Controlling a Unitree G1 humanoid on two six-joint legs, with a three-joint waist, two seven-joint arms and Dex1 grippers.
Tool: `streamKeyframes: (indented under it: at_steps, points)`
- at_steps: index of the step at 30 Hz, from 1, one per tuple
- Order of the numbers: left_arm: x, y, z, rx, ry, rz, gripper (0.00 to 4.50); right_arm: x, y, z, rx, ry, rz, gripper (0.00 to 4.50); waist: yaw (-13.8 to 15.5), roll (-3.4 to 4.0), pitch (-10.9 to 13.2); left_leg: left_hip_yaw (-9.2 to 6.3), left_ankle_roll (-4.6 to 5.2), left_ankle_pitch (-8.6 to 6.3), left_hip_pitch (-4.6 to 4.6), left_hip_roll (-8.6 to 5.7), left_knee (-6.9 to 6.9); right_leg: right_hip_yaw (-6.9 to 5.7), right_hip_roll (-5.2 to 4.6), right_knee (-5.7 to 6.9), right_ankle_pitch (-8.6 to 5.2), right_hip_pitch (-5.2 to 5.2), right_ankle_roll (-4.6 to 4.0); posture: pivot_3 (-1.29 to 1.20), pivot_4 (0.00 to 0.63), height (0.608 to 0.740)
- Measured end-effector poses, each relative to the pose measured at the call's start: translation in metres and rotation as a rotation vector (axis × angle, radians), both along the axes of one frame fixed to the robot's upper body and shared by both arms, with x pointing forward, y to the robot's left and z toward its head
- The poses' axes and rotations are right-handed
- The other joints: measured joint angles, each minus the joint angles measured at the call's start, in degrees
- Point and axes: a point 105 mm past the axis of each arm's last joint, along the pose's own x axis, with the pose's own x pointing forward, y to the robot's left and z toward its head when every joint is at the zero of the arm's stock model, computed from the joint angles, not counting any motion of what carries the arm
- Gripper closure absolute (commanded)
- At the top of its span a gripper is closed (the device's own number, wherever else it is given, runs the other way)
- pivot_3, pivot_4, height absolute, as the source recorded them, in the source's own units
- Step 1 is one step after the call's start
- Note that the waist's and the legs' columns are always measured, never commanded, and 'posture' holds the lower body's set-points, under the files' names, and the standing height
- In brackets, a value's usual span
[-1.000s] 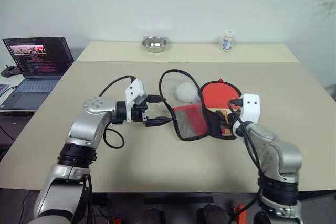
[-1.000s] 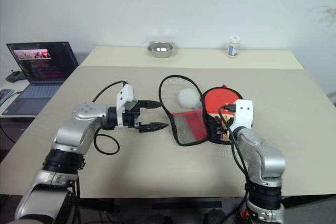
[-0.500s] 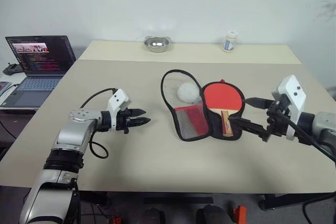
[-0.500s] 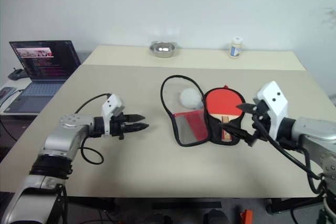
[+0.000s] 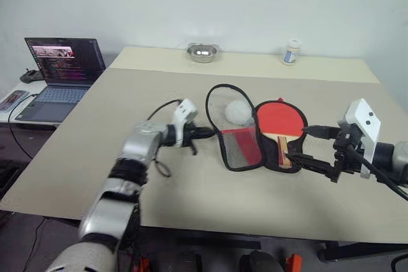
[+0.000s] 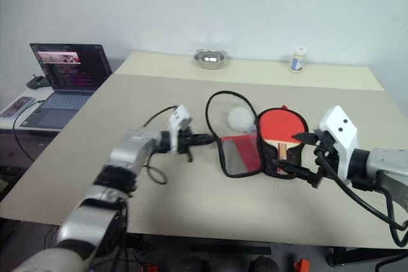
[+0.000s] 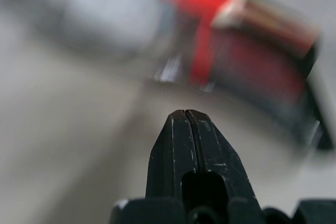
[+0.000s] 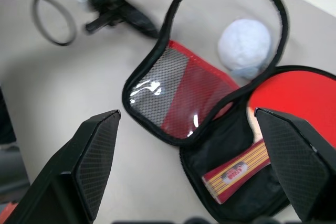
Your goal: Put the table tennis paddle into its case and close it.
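The table tennis paddle [image 5: 278,122] lies flat in the open case [image 5: 261,138] at mid-worktop [image 5: 159,183], red face up, its long axis running front to back with the striped tan handle toward the robot. The case's mesh-and-red flap is spread open to the left, a white ball [image 5: 238,112] visible through it. The left hand [image 5: 205,134], fingers pressed together and empty, points at the flap's edge. The right hand [image 5: 310,149], spread wide and empty, hovers just right of the handle.
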Motion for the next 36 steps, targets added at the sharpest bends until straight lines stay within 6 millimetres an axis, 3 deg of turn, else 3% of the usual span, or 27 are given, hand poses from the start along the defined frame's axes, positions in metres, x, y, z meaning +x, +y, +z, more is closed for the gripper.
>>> streamKeyframes:
  at_steps: [4,6,9,13,17,21,24,28,32,36]
  points:
    - [-0.001,-0.052,0.049,-0.099,-0.056,-0.123,4.49,-0.002,-0.008,0.004,-0.004,-0.009,-0.030,0.00,0.06,-0.01,0.00,0.01,0.13,-0.08,-0.08,-0.05,0.14,0.03,0.00,-0.04,0.01,0.01,0.02,0.00,0.150,0.740]
    - [-0.004,-0.073,0.061,-0.123,-0.064,-0.173,4.49,-0.003,-0.016,0.005,-0.016,-0.010,-0.061,0.00,-0.01,0.00,0.00,0.01,0.14,-0.09,-0.07,-0.04,0.14,0.03,0.00,-0.05,0.00,0.01,0.02,0.00,0.150,0.740]
    - [-0.004,-0.093,0.057,-0.131,-0.054,-0.195,4.49,-0.003,-0.026,0.007,-0.024,-0.015,-0.109,0.00,-0.20,0.00,0.00,0.00,0.14,-0.08,-0.04,0.02,0.13,0.02,0.04,-0.02,0.00,0.01,0.02,0.00,0.150,0.740]
    - [0.002,-0.098,0.034,-0.084,-0.041,-0.161,4.49,-0.002,-0.032,0.007,-0.036,-0.016,-0.142,0.00,-0.62,0.00,0.01,-0.02,0.13,-0.08,-0.02,0.06,0.13,0.01,0.08,0.04,0.00,0.00,0.02,0.00,0.150,0.740]
    - [0.004,-0.098,0.024,-0.050,-0.065,-0.146,4.49,0.000,-0.036,0.005,-0.034,-0.008,-0.166,0.00,-0.64,-0.01,0.01,0.00,0.13,-0.08,-0.04,0.02,0.13,0.03,0.05,0.00,0.00,0.00,0.02,0.00,0.150,0.740]
    - [0.003,-0.094,0.025,-0.048,-0.083,-0.157,4.49,0.012,-0.042,0.003,-0.010,-0.004,-0.206,0.00,-0.74,-0.01,0.01,0.01,0.13,-0.08,-0.04,0.02,0.13,0.04,0.04,0.00,0.00,0.00,0.02,0.00,0.150,0.740]
    - [-0.002,-0.073,0.025,-0.053,-0.135,-0.192,4.49,0.033,-0.053,-0.004,0.046,0.007,-0.281,0.00,-1.31,0.02,-0.01,0.04,0.13,-0.08,0.02,0.06,0.11,0.07,0.05,0.04,0.01,0.00,0.00,0.00,0.150,0.740]
    - [-0.017,-0.037,0.035,-0.083,-0.190,-0.243,4.49,0.064,-0.070,-0.036,0.087,0.081,-0.429,0.00,-1.45,0.12,0.05,0.07,0.11,-0.07,0.09,0.11,0.10,0.12,0.06,0.17,0.15,-0.03,-0.29,0.00,0.150,0.740]
    - [-0.038,-0.012,0.052,-0.100,-0.204,-0.295,4.49,0.090,-0.070,-0.054,0.130,0.110,-0.488,0.00,-1.38,0.14,0.05,0.08,0.10,-0.06,0.09,0.08,0.15,0.15,0.10,0.19,0.15,0.00,-0.29,0.00,0.150,0.740]
    - [-0.051,0.007,0.057,-0.086,-0.186,-0.296,4.49,0.101,-0.073,-0.078,0.111,0.156,-0.525,0.00,-1.13,0.15,0.04,0.07,0.11,-0.06,0.09,0.06,0.16,0.12,0.08,0.17,0.15,0.02,-0.29,0.00,0.150,0.740]
